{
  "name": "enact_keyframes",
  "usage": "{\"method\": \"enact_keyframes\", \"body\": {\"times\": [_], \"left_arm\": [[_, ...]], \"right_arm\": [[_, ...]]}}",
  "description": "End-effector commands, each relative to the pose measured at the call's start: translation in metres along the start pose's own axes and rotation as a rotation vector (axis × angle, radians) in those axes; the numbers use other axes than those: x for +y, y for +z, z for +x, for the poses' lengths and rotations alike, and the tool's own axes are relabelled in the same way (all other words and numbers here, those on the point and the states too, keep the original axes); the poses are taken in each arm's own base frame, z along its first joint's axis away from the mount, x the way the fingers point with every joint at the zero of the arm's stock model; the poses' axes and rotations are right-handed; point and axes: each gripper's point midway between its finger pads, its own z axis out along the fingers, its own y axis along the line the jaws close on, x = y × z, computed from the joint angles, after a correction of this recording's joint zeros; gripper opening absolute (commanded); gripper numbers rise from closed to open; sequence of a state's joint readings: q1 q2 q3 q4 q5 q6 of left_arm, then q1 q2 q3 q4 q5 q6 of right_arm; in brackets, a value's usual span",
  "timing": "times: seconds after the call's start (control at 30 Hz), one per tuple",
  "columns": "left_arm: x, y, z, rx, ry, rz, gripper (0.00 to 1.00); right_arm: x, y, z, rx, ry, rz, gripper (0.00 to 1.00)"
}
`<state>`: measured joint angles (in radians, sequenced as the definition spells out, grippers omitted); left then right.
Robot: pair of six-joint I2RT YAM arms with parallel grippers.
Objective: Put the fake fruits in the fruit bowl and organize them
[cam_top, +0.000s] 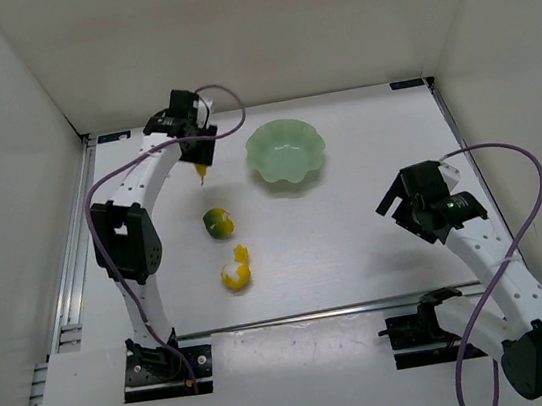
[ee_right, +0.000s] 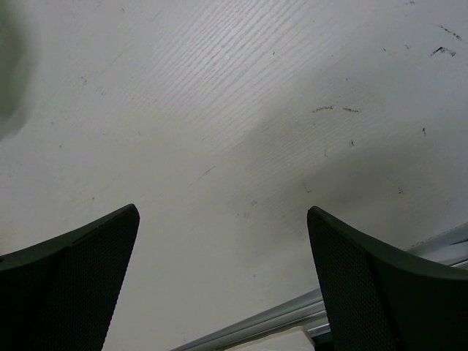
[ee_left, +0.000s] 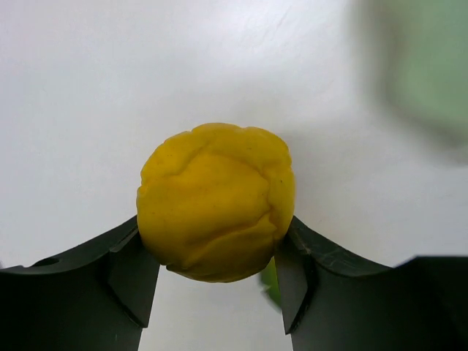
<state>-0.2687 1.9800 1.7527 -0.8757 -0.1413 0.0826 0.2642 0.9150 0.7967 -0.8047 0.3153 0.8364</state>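
Note:
My left gripper [cam_top: 203, 170] is shut on the yellow pear [ee_left: 216, 201] and holds it above the table, left of the mint-green fruit bowl [cam_top: 286, 152]; only the pear's tip [cam_top: 203, 178] shows in the top view. The bowl is a green blur at the upper right of the left wrist view [ee_left: 431, 66]. The green-and-yellow round fruit [cam_top: 217, 223] and the yellow-and-white fruit [cam_top: 236, 270] lie on the table below the left gripper. My right gripper [cam_top: 405, 206] is open and empty over bare table at the right; its fingers [ee_right: 80, 278] frame nothing.
White walls enclose the table on three sides. A metal rail [cam_top: 297, 315] runs along the near edge and another along the left edge [cam_top: 72, 261]. Purple cables loop over both arms.

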Motion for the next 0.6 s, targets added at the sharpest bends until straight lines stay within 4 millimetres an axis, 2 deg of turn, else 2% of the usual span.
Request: {"method": "enact_keyframes", "body": {"times": [0.0, 0.03, 0.07, 0.1, 0.13, 0.17, 0.2, 0.23, 0.27, 0.33, 0.37, 0.43, 0.47, 0.5, 0.53, 0.57], "left_arm": [[-0.043, -0.070, -0.096, -0.311, 0.052, 0.130, 0.44], [-0.057, -0.061, -0.104, -0.320, 0.066, 0.169, 0.47], [-0.069, -0.061, -0.115, -0.349, 0.080, 0.200, 0.49], [-0.087, -0.072, -0.139, -0.424, 0.111, 0.229, 0.51], [-0.101, -0.050, -0.141, -0.399, 0.126, 0.240, 0.55], [-0.111, -0.048, -0.149, -0.416, 0.148, 0.247, 0.57], [-0.128, -0.061, -0.165, -0.471, 0.178, 0.270, 0.59], [-0.141, -0.047, -0.167, -0.464, 0.191, 0.280, 0.62], [-0.157, -0.048, -0.168, -0.475, 0.225, 0.295, 0.68], [-0.173, -0.047, -0.174, -0.506, 0.277, 0.303, 0.77], [-0.181, -0.044, -0.173, -0.509, 0.295, 0.308, 0.80], [-0.188, -0.047, -0.176, -0.521, 0.302, 0.278, 0.96], [-0.186, -0.047, -0.176, -0.520, 0.299, 0.266, 1.00], [-0.183, -0.052, -0.178, -0.528, 0.295, 0.255, 1.00], [-0.185, -0.052, -0.178, -0.527, 0.285, 0.237, 1.00], [-0.180, -0.063, -0.182, -0.546, 0.277, 0.222, 1.00]], "right_arm": [[0.009, 0.005, -0.007, -0.018, -0.015, -0.013, 0.99], [0.008, 0.007, -0.006, -0.011, -0.029, -0.005, 0.99], [0.011, 0.005, -0.010, -0.016, -0.027, -0.010, 0.99], [0.012, 0.006, -0.011, -0.012, -0.039, -0.006, 0.99], [0.014, 0.005, -0.013, -0.018, -0.052, -0.012, 0.99], [0.017, 0.004, -0.013, -0.015, -0.072, -0.016, 0.99], [0.021, 0.002, -0.018, -0.023, -0.081, -0.024, 0.99], [0.024, 0.000, -0.019, -0.027, -0.112, -0.036, 0.99], [0.027, 0.000, -0.023, -0.034, -0.124, -0.042, 0.99], [0.031, -0.002, -0.023, -0.041, -0.183, -0.050, 0.99], [0.037, -0.006, -0.028, -0.061, -0.198, -0.066, 0.99], [0.046, -0.011, -0.030, -0.079, -0.248, -0.082, 0.99], [0.047, -0.010, -0.032, -0.091, -0.286, -0.067, 0.99], [0.052, -0.013, -0.033, -0.102, -0.311, -0.077, 0.99], [0.062, -0.013, -0.024, -0.083, -0.368, -0.095, 0.99], [0.071, -0.017, -0.026, -0.101, -0.421, -0.117, 0.99]]}}
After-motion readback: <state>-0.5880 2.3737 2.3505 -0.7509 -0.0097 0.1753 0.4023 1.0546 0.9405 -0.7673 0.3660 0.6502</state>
